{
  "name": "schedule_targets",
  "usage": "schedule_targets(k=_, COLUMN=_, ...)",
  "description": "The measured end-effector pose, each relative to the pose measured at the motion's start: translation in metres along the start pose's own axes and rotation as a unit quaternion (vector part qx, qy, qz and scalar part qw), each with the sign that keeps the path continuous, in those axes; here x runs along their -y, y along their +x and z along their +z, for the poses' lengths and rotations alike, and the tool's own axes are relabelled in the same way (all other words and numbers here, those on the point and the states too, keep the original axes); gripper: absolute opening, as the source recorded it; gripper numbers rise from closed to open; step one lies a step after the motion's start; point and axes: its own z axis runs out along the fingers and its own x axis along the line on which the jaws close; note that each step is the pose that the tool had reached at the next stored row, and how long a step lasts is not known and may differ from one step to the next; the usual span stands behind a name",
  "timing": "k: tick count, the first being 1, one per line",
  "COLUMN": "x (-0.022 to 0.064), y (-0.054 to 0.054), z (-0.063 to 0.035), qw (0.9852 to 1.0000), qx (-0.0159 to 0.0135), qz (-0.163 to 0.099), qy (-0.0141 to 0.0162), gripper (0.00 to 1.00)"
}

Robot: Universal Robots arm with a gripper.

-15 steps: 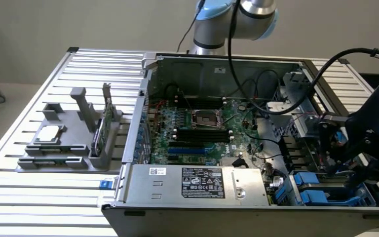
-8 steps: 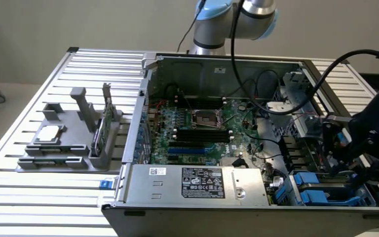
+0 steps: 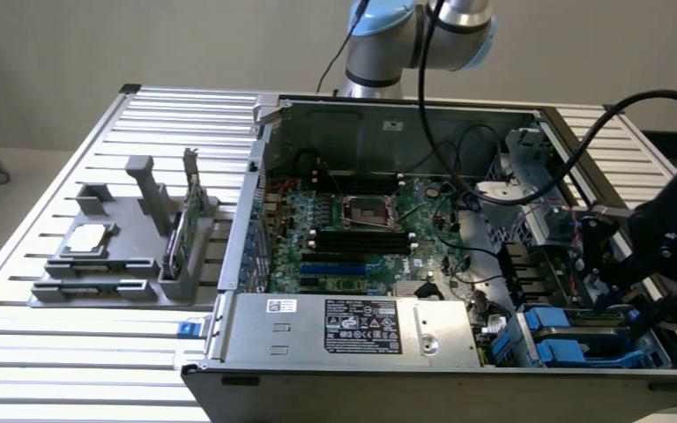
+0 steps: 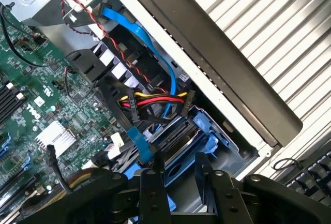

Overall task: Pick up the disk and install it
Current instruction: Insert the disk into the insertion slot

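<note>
My gripper hangs low over the drive bay in the corner of the open computer case. Its two dark fingers stand a little apart, and a blue-edged grey slab sits between them, which I take to be the disk; most of it is hidden by the fingers. In the exterior view the gripper is at the case's right side, just above the blue carriers of the bay.
A blue flat cable and a red-yellow-black power lead run close beside the bay. The motherboard fills the case floor, with the power supply in front. A grey fixture with a chip and a green card stands on the slatted table at the exterior view's left.
</note>
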Motion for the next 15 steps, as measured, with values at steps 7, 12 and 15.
schedule_targets(k=7, x=-0.0021, y=-0.0011, z=0.0014, qw=0.9998, qx=-0.0003, qz=0.019, qy=-0.0007, gripper=0.37)
schedule_targets(k=12, x=-0.0032, y=-0.0011, z=0.0018, qw=0.9994, qx=0.0001, qz=0.034, qy=-0.0007, gripper=0.37)
schedule_targets(k=15, x=-0.0040, y=-0.0009, z=0.0018, qw=0.9991, qx=0.0003, qz=0.041, qy=-0.0006, gripper=0.37)
